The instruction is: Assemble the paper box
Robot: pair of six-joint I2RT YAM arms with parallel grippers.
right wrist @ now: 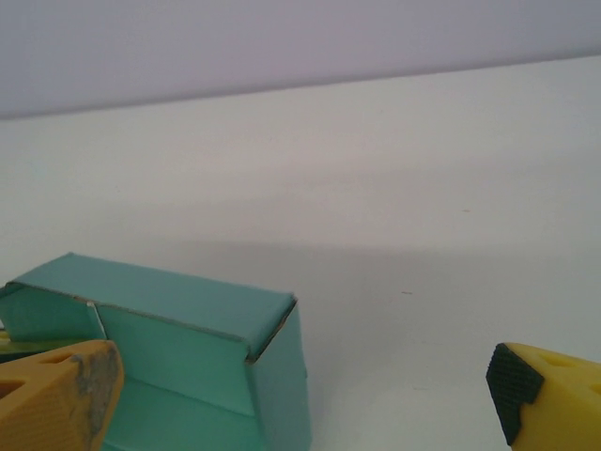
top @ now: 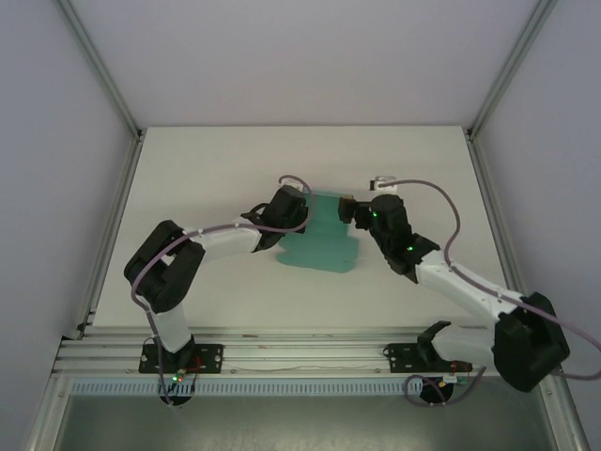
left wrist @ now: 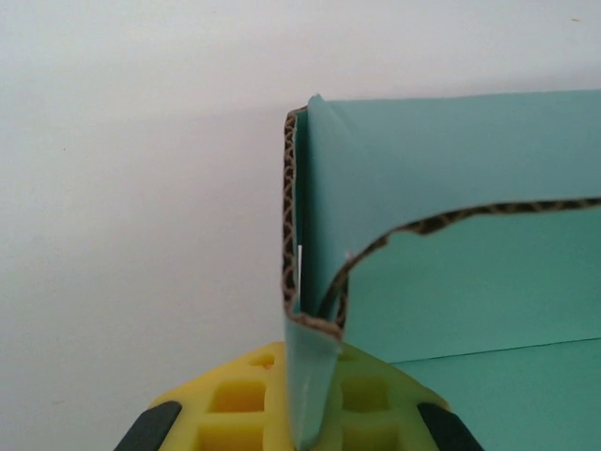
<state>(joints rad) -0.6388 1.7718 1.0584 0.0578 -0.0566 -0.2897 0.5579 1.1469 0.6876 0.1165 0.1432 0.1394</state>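
Observation:
The teal-green paper box [top: 319, 246] lies partly folded mid-table, between both arms. In the left wrist view its corrugated side wall [left wrist: 451, 188] stands upright. My left gripper [left wrist: 315, 381] is shut on the near end of that wall, which is pinched between the yellow fingers [left wrist: 235, 404]. From above, the left gripper [top: 302, 214] is at the box's left rear corner and the right gripper [top: 349, 209] at its right rear. The right gripper [right wrist: 302, 399] is open wide, its fingers [right wrist: 56, 395] spread either side of a raised box corner [right wrist: 188, 310], not touching it.
The white table [top: 207, 169] reaches grey walls at the back and sides. Aluminium frame posts [top: 103, 66] rise at the left and right. A slotted rail [top: 300, 352] carrying the arm bases runs along the near edge.

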